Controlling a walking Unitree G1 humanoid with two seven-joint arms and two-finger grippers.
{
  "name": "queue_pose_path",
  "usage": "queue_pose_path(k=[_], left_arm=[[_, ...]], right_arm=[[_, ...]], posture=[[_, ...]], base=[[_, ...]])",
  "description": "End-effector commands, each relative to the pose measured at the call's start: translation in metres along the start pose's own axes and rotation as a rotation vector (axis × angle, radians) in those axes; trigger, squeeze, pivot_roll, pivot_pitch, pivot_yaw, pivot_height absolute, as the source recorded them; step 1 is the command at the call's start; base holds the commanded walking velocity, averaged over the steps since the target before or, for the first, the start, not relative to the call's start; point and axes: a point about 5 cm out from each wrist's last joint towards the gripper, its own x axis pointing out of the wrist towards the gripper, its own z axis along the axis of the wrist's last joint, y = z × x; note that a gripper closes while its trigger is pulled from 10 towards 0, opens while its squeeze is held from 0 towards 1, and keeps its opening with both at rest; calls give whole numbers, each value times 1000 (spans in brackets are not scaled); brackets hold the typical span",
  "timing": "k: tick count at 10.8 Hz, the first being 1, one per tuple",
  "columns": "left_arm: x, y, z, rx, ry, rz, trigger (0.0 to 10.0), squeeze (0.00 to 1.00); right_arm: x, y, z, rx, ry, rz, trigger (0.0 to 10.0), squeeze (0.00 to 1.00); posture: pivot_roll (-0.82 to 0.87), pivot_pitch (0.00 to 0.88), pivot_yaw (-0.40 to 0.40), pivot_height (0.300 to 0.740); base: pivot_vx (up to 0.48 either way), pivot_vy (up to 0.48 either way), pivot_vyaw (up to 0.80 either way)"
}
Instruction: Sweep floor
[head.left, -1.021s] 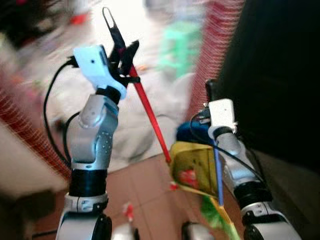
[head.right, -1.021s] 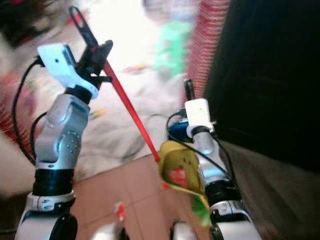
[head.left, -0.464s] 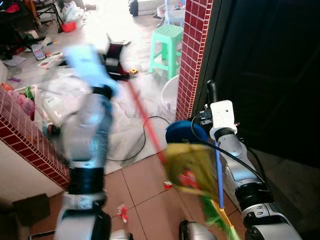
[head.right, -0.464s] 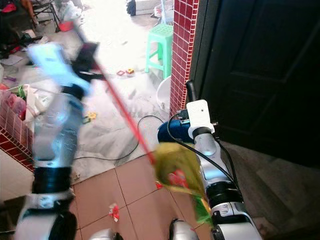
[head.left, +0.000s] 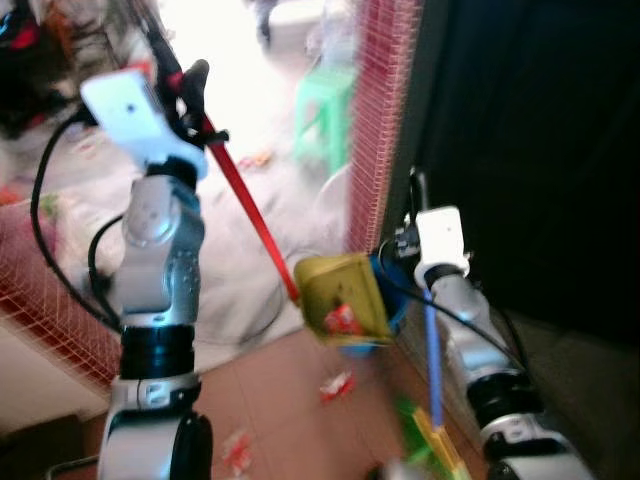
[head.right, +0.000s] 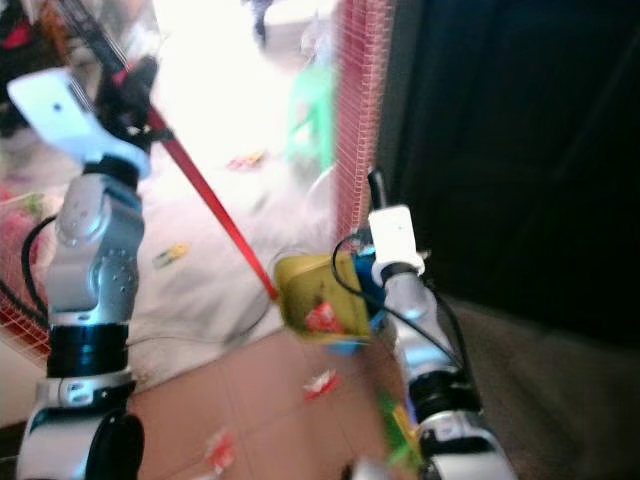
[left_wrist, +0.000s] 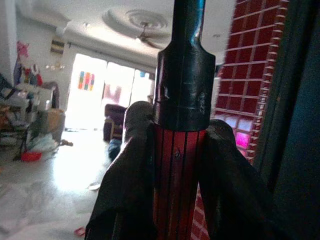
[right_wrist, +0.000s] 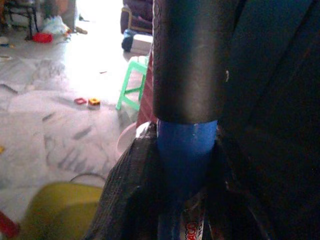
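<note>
While the head views blur: the camera is swinging, so the shifted background is the robot turning, not things moving.
Left claw (left_wrist: 175, 165): clamped on the red dustpan handle (head.left: 245, 205) just below its black end cap, raised high at the robot's left.
Dustpan (head.left: 340, 298): yellow, hanging in the air at the lower end of that handle, between the two arms and just beside the right wrist; against the arms it sits higher and nearer the right wrist than half a second ago.
Right claw (right_wrist: 185, 165): closed around the blue broom stick (head.left: 431, 365) under its black grip, low at the robot's right beside the dark door (head.left: 540, 150).
Broom head (head.left: 435, 440): green and yellow bristles near the tiled floor (head.left: 290, 410), below the right arm.
Litter (head.left: 336, 385): red-and-white scraps on the tiles, below the dustpan and untouched; another scrap (head.left: 237, 452) lies nearer the left leg.
Meaning, as I judge it: both tools are in hand and being carried into position; sweeping has begun, since a scrap is already in the dustpan, though it is off the floor and other scraps lie loose.
</note>
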Motion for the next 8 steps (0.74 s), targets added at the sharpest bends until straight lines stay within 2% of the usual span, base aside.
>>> queue_pose_path(k=[1,4,5,6,8], left_arm=[[4,-6,11,-21,-59,-17,10000,0],[5,-4,13,-15,-70,8,10000,0],[5,-2,12,-17,-60,29,10000,0],[5,-1,12,-10,-68,42,10000,0],[3,3,15,41,-89,61,10000,0]], right_arm=[[2,0,7,-13,-30,8,10000,0],[1,0,6,-21,-31,19,10000,0],[1,1,5,-22,-28,23,10000,0],[0,1,4,-23,-27,25,10000,0],[0,1,3,-27,-23,32,10000,0]], posture=[[-8,19,60,740],[-9,19,59,740],[-11,20,58,740],[-11,20,58,740],[-10,23,56,740]], base=[[480,0,0],[466,0,0],[292,379,0],[0,465,0],[0,0,0]])
